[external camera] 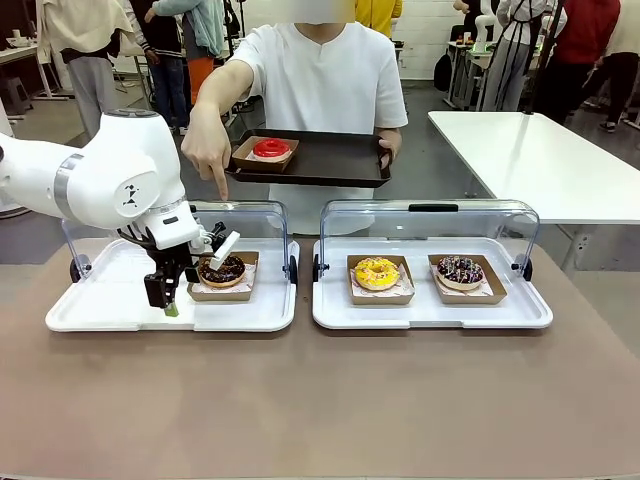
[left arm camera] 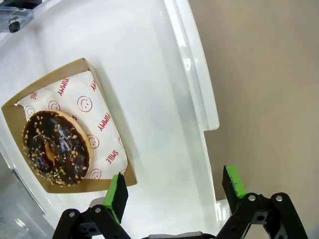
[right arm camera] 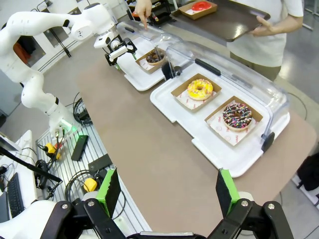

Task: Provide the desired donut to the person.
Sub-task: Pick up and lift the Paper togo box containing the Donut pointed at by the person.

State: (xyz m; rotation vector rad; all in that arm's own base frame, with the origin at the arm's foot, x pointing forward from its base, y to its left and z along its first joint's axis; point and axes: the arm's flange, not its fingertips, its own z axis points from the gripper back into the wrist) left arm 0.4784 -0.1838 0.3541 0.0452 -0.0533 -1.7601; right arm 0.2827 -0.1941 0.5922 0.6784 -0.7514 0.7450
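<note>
front view: left gripper (external camera: pixel 172 298) hangs low over the left tray (external camera: pixel 100 310) with its fingers pointing down. the chocolate nut donut (external camera: pixel 222 270) sits in its cardboard box (external camera: pixel 245 290) on the right half of that tray, just right of the gripper, under the raised clear lid (external camera: pixel 250 215). the person (external camera: pixel 320 80) stands at the far side. their pointing hand (external camera: pixel 207 150) aims an index finger down at that donut. their other hand (external camera: pixel 388 145) holds a dark serving tray (external camera: pixel 330 165) that carries a red donut (external camera: pixel 271 148). the right tray (external camera: pixel 430 310) holds a yellow donut (external camera: pixel 376 272) and a sprinkled donut (external camera: pixel 460 269).

left wrist view: the green pads (left arm camera: pixel 118 191) stand wide apart, with nothing between them but bare white tray floor. the donut lies outside the gap, off to one side. the nearest corner of its box is just beside one pad; cannot tell whether they touch. the other pad hangs near the tray's rim, close to the brown table (left arm camera: pixel 269 74).

right wrist view: right gripper (right arm camera: pixel 167 194) is held high, well apart from both trays, with its fingers spread and empty. the chocolate nut donut is far off on the left tray, next to the left gripper and below the pointing finger.
</note>
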